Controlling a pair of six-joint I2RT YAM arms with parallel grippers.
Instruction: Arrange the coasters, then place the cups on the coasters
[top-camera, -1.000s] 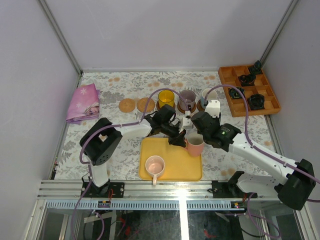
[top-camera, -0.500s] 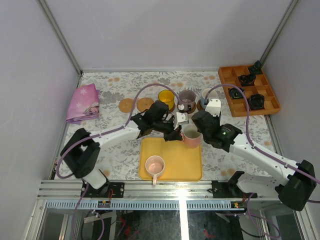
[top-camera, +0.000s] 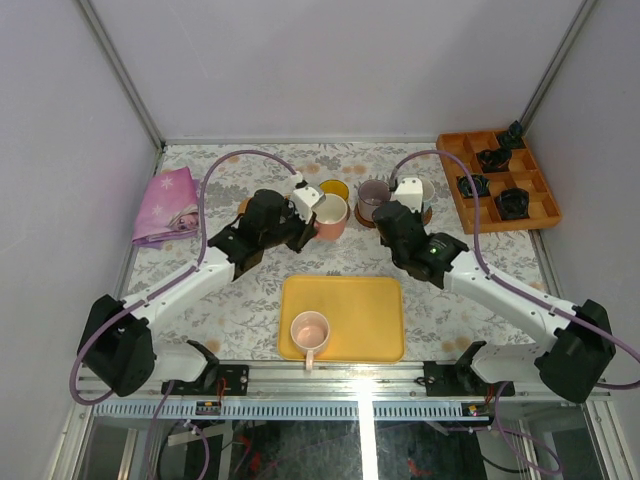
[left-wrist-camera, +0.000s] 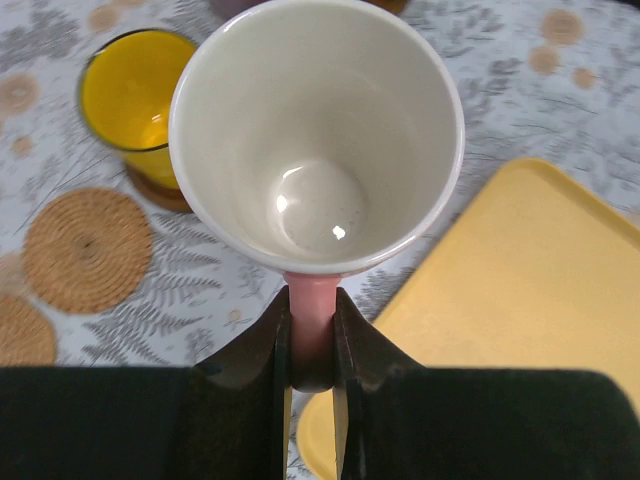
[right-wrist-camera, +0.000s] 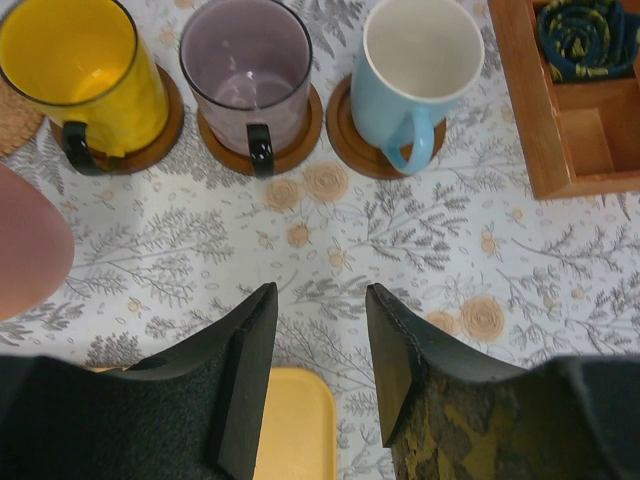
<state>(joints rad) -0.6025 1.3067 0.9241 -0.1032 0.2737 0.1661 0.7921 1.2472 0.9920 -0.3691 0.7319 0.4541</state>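
**Near the far edge of the table, a pink cup hangs by its handle**

Toward the far edge of the table (top-camera: 250, 310), which wears a grey floral print, the left gripper (left-wrist-camera: 312, 330) is clamped on the handle of a pink cup (left-wrist-camera: 315, 130); the cup is glossy and tapered, pink outside and creamy white within; its base is clear of the table.

Just beside it stands the yellow cup (right-wrist-camera: 75, 60), glassy with a black handle; then the purple-grey cup (right-wrist-camera: 245, 60), also see-through, and the light blue cup (right-wrist-camera: 415, 65), opaque with a white inside; each sits on one of the dark brown coasters (right-wrist-camera: 300, 145), thin round discs, in a row along the far edge.

Only the left wrist view shows the tan coasters (left-wrist-camera: 88, 248) clearly, coiled and woven-looking, bare, left of the yellow cup; from the top they are mostly hidden behind the arm.

The right gripper (right-wrist-camera: 320, 295) hovers nearer than the row, its black fingers apart with nothing between them.

The top view shows the second pink cup (top-camera: 310, 328) on the smooth yellow tray (top-camera: 365, 320) by the near edge, the orange compartment tray (top-camera: 462, 150) in the far right corner, and a pink printed pouch (top-camera: 167, 205) at the left edge.
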